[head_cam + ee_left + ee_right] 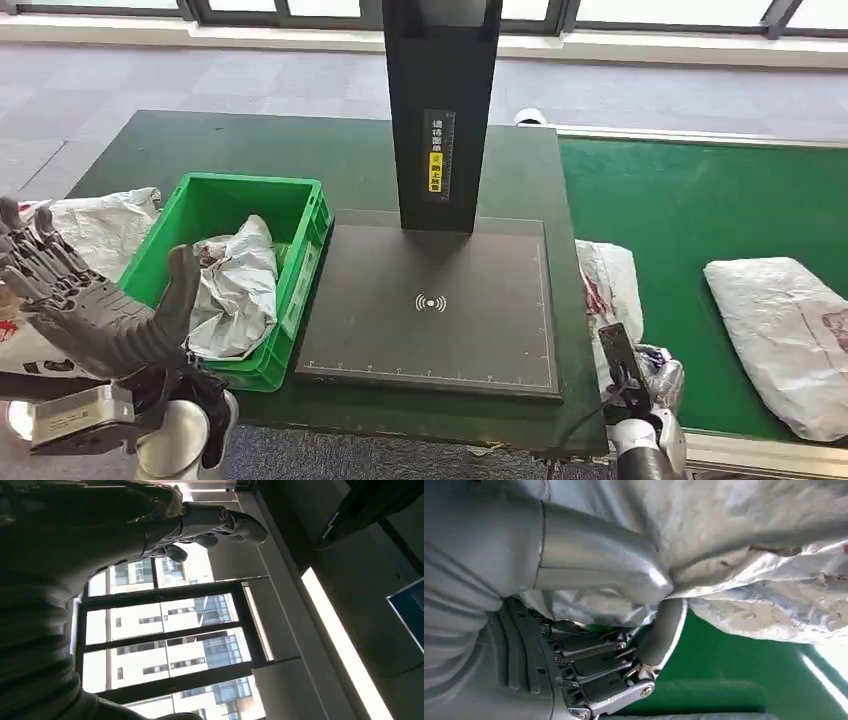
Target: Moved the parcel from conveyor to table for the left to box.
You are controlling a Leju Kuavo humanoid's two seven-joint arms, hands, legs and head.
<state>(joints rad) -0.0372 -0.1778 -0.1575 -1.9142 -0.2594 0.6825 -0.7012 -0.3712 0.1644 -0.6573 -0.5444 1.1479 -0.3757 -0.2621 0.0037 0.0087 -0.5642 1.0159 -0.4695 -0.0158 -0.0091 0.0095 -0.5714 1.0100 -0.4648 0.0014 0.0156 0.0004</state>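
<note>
Gripping a parcel [608, 290] at the conveyor [700, 200] edge, the right hand [650, 375] hasn't delivered it; the left hand [85, 305] waits, fingers spread and empty.

Bright window daylight; left wrist view perhaps backlit.

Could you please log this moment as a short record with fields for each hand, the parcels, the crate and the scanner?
left hand: raised beside the crate, fingers spread, holding nothing
right hand: grips the white parcel at the conveyor's near edge
conveyor: green belt, a second white parcel lying further right
green crate: on the table, crumpled white parcels inside
scanner plate: dark, bare, black post behind it
table: green top
</note>
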